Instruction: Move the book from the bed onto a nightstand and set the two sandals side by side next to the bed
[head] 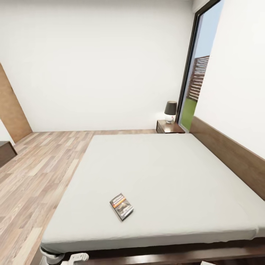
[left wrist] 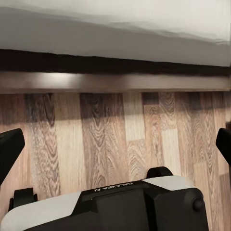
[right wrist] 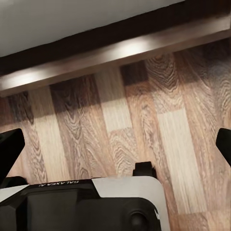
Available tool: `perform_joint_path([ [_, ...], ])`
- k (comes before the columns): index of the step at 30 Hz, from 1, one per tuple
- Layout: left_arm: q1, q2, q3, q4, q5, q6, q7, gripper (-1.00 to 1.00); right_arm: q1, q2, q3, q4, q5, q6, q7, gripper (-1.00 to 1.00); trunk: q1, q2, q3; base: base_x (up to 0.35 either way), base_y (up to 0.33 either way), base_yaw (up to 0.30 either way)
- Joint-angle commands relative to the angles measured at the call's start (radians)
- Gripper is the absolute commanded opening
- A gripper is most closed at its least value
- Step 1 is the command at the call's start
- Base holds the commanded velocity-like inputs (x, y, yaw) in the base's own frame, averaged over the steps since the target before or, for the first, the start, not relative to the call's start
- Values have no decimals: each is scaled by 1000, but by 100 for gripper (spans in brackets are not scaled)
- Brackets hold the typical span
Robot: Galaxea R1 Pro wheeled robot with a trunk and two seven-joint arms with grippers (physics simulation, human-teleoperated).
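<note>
Both arms hang low at the near edge of the bed (head: 165, 169), below mattress level. The left gripper (left wrist: 115, 144) is spread wide with nothing between its fingertips (left wrist: 8, 144), and it looks at the plank floor (left wrist: 106, 139) and the dark wooden bed frame (left wrist: 115, 82) just beyond. The right gripper (right wrist: 115, 144) is likewise wide and empty over the floor (right wrist: 144, 125), with the frame (right wrist: 125, 50) crossing its view at a slant. In the head view, part of a white arm casing (head: 75, 257) shows below the bed's near left corner. The book (head: 122, 206) lies flat on the mattress, close to the near edge and somewhat left of that edge's middle, well apart from both side edges. Its long axis runs obliquely, from the far-left end towards the near-right end (cover up, orange band visible). Judged from these views, the book sits above and forward of both grippers, so either arm must rise over the frame before reaching; the left arm appears the nearer of the 2, though not by much. The 1 nightstand (head: 169, 127) in view stands past the far right corner of the bed, against the headboard wall, carrying a small lamp (head: 170, 111) beside the window (head: 198, 73). No sandals can be identified.
</note>
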Motion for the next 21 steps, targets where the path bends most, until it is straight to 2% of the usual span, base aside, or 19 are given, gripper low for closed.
perform_joint_path([
  [1, -1, 0, 9, -1, -9, 1, -6, 100, -1, 0, -5, 0, -4, 2, 5, 100, 1, -2, -2, 267, -23, 0],
  [21, -1, 0, 9, -1, -9, 1, -6, 100, -1, 1, -5, 0, -3, 2, 5, 100, 1, -2, -2, 22, -2, 0],
])
